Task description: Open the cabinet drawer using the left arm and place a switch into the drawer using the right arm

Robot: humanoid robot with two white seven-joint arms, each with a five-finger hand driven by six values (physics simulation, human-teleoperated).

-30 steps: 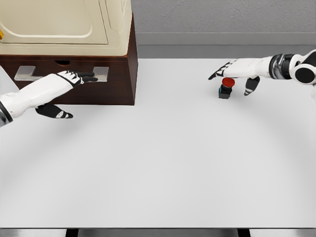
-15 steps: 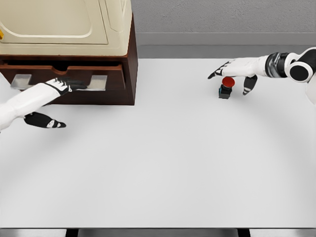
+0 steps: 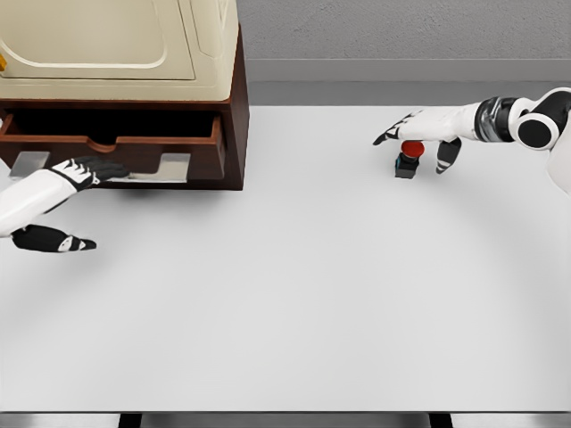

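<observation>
1. Now, a white table [image 3: 285, 294] fills most of the head view, with a grey wall behind its far edge.
2. At the far left corner of the table stands a dark brown cabinet [image 3: 234, 116] with a cream-coloured appliance [image 3: 116, 45] on top.
3. The cabinet drawer [image 3: 116, 143] is pulled partly out toward the near edge, so its dark inside shows as a strip along the top.
4. A flat metal handle [image 3: 165, 167] runs across the drawer front.
5. The left hand [image 3: 67, 178] reaches in from the left edge. Its dark fingers [image 3: 103, 166] lie stretched along the handle; they seem hooked on it, though the grip is hard to make out. The thumb hangs separately below, over the table.
6. The switch [image 3: 408, 157], a small black box with a round red button, sits on the table near the far right corner, well apart from the cabinet.
7. The right hand [image 3: 419, 134] comes in from the right edge and hovers directly over the switch. Its fingers are spread loosely, holding nothing, with one finger pointing down just beside the switch.
</observation>
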